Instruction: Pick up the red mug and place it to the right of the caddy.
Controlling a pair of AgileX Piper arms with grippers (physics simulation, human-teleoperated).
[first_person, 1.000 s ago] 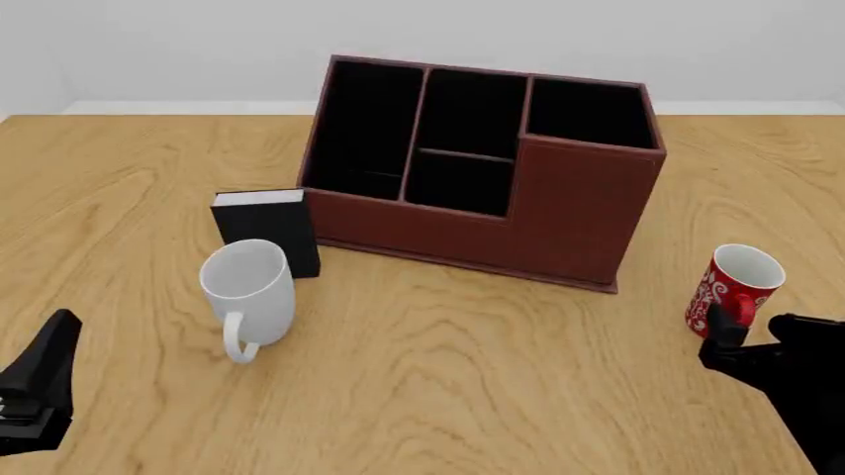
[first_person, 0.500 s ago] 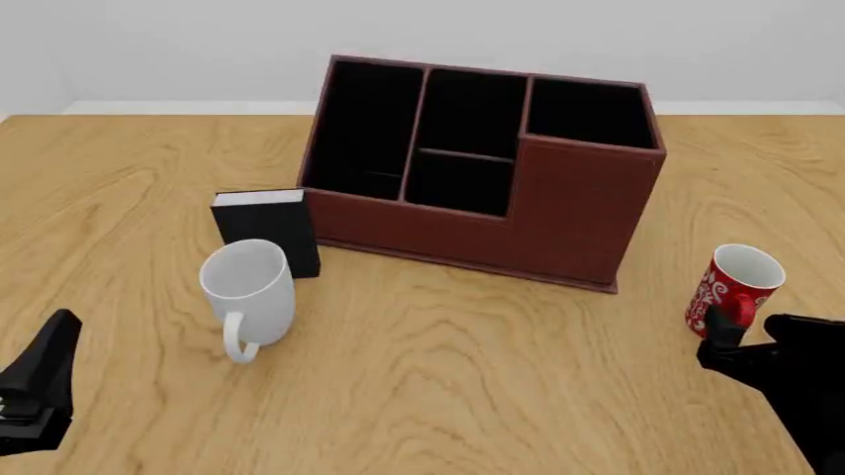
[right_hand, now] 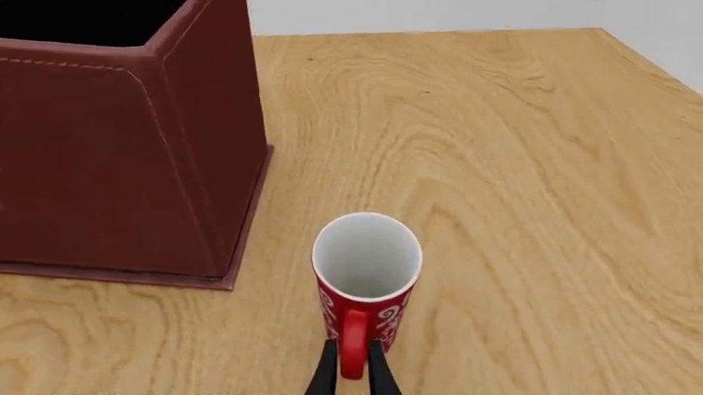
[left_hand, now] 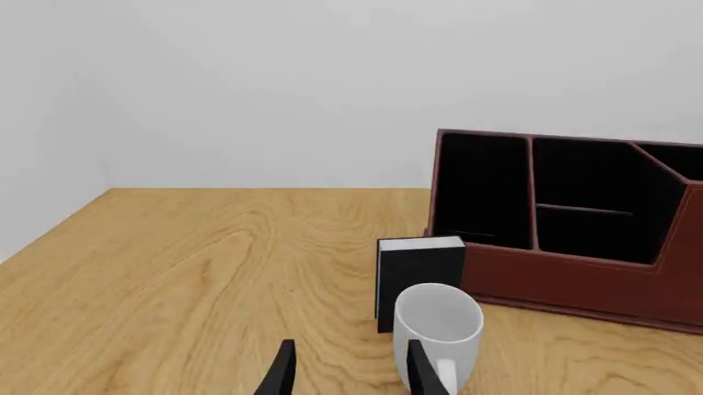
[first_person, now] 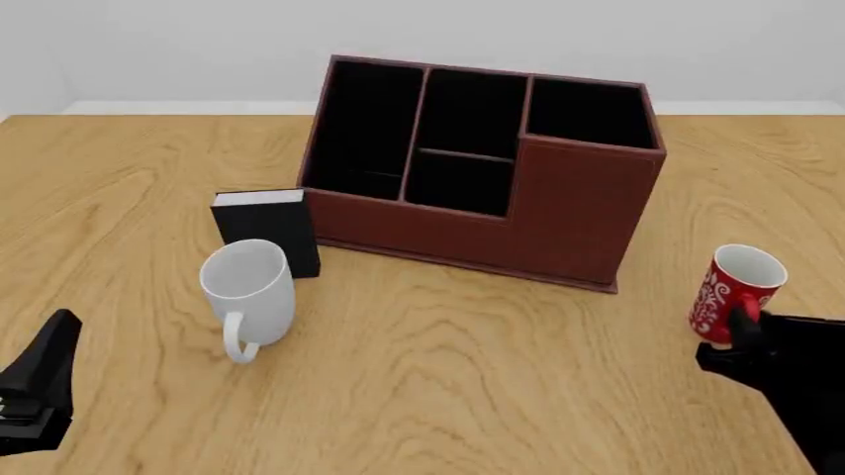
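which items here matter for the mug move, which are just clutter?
Job:
red mug, handle pinched by the right tool
caddy, mug stands to its right, apart

Clutter:
white mug
black book, beside the caddy's left end
left tool, open, idle

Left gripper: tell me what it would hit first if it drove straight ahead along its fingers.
Probably the white mug. In the left wrist view it stands just beyond the left gripper, nearest one finger, with the black book behind it. The hit could be glancing, since depth is unclear.
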